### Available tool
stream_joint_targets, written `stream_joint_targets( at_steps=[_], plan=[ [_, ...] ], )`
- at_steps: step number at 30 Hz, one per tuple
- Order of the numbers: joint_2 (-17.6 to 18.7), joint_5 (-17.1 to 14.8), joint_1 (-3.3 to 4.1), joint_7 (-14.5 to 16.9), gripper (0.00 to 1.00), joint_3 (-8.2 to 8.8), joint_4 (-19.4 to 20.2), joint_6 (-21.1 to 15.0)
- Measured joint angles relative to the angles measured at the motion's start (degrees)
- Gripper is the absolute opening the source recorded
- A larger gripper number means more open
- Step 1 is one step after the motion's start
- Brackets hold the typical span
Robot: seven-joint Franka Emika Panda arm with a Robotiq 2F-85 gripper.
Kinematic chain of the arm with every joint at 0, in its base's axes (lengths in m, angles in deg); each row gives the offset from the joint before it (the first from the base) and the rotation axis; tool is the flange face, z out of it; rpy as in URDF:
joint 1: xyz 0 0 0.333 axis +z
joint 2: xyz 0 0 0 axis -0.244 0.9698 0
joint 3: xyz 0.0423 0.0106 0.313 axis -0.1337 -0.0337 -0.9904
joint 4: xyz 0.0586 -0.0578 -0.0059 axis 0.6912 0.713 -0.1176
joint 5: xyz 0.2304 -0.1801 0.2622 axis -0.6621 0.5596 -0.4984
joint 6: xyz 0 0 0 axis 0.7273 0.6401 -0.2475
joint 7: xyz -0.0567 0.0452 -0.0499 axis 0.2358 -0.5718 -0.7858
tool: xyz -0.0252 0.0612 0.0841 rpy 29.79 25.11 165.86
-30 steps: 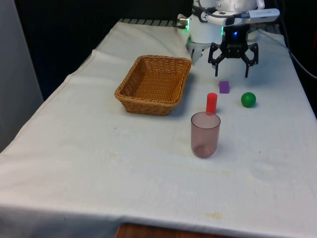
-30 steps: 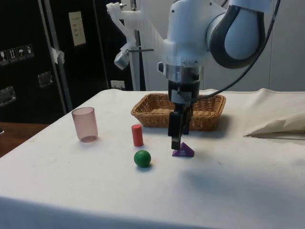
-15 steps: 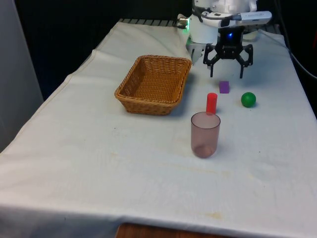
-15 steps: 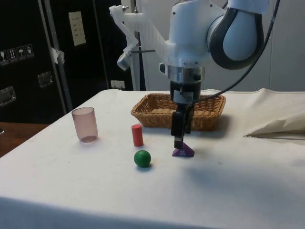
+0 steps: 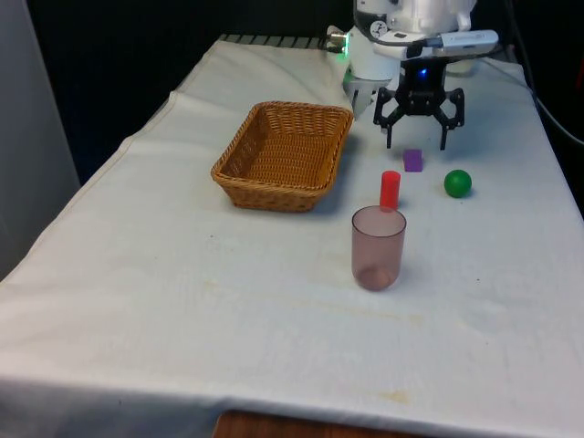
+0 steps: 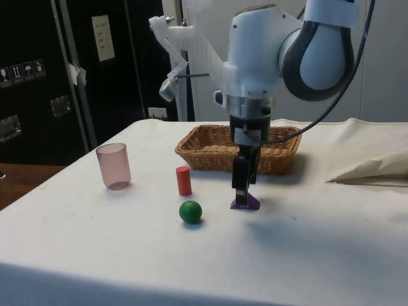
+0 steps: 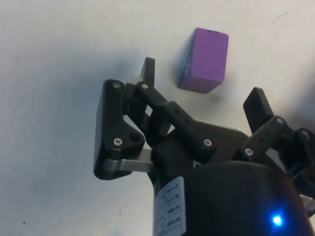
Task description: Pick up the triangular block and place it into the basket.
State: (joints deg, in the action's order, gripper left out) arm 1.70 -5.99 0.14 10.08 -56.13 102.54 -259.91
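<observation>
Gripper [image 5: 415, 144] hangs low over the cloth with its jaws spread wide and nothing between them, and the purple block [image 5: 412, 160] sits on the table just clear of the fingertips. From the front view, the block lies at about six o'clock from the gripper, a touch nearer the camera than the fingers; the side view puts the gripper [image 6: 241, 189] right above the block [image 6: 245, 203], fingertips close to its peak but apart from it. On the wrist view the block [image 7: 204, 66] sits just beyond the gap, roughly centred between the fingers, its long axis running roughly along the reach and not across the jaws. By my reading, the fingers need a short shift over the block, then a drop to straddle it. Basket [image 5: 245, 183] waits at about nine o'clock from the block, well apart, with the red cylinder [image 5: 390, 189] and green ball [image 5: 457, 182] near the block.
</observation>
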Motion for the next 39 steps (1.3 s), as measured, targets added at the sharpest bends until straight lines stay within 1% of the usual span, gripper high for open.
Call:
stream_joint_targets(
  at_steps=[7,8,9,11,12,13,15,18,19,20,21,31,34,35,37,39],
  plan=[
    [1.0,0.0,0.00,0.6,1.00,0.17,-0.1,-0.7],
    [1.1,0.0,0.00,0.7,0.99,0.23,-0.1,-0.7],
    [1.2,0.0,0.00,0.9,0.95,0.34,-0.2,-0.8],
    [1.3,0.0,0.00,1.0,0.85,0.46,-0.2,-0.9],
    [1.3,0.0,0.00,1.0,0.74,0.46,-0.2,-0.9],
    [1.4,0.0,0.00,1.1,0.74,0.46,-0.3,-0.9],
    [1.5,0.0,0.00,1.1,0.65,0.52,-0.3,-0.9],
    [1.5,0.0,0.00,1.2,0.50,0.52,-0.3,-0.9],
    [1.5,0.0,0.00,1.2,0.41,0.52,-0.3,-0.9],
    [1.5,0.0,0.00,1.2,0.34,0.52,-0.3,-0.9],
    [1.5,0.0,0.00,1.2,0.33,0.52,-0.3,-0.9],
    [1.1,0.0,0.00,1.3,0.33,0.57,-0.4,-0.9],
    [-0.4,0.0,0.00,1.3,0.33,0.57,-0.1,-0.5],
    [-1.8,0.0,0.00,1.3,0.33,0.57,0.3,0.3],
    [-1.8,0.0,0.00,1.3,0.33,0.57,0.3,0.3],
    [-4.1,0.0,0.00,1.3,0.33,0.57,0.7,1.9]
  ],
)
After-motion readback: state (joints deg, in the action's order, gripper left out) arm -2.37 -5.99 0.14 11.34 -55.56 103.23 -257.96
